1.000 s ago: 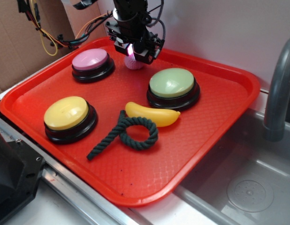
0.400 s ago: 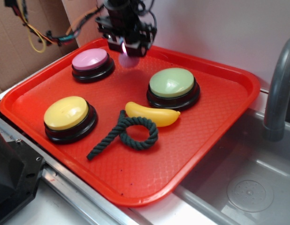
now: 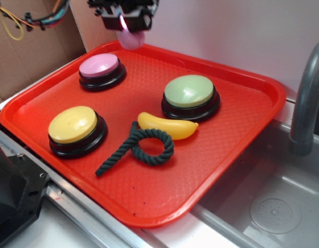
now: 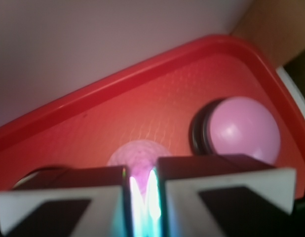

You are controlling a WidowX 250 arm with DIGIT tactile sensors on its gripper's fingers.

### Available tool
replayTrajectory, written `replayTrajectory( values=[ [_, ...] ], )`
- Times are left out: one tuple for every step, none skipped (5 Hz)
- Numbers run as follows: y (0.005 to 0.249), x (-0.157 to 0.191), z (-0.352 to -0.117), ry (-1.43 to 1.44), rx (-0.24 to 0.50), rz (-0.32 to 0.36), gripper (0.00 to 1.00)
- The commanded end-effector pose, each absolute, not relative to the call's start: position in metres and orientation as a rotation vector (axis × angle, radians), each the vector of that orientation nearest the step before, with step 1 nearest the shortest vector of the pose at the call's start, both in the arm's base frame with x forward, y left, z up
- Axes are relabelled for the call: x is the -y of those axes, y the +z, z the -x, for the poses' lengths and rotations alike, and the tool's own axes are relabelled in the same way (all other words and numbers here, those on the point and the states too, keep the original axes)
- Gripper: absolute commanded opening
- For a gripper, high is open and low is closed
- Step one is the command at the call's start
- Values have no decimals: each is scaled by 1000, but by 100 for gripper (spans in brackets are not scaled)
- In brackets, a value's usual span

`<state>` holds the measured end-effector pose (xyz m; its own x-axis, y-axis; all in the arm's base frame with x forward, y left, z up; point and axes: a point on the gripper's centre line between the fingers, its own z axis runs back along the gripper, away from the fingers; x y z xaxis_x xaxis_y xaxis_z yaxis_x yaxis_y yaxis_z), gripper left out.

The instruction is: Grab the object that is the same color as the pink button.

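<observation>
While clamped aloft, pink ball [image 3: 131,39] looks blurred.

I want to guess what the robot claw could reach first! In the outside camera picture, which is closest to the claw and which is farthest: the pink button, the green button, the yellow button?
From the gripper, which holds the pink ball above the tray's back edge:
1. Pink button, just below, back left.
2. Green button, to the right.
3. Yellow button, front left.

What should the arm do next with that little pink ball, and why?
Probably just hold steady, perhaps rising slightly. The gripper is shut on the pink ball, which hangs clear above the red tray near the pink button, so the grab looks done.
</observation>
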<state>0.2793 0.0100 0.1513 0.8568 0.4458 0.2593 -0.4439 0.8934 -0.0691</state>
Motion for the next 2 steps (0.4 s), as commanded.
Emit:
replayTrajectory(
  values=[
    [204, -26, -233, 501, 239, 171, 0],
    [205, -32, -227, 551, 161, 122, 0]
  ],
)
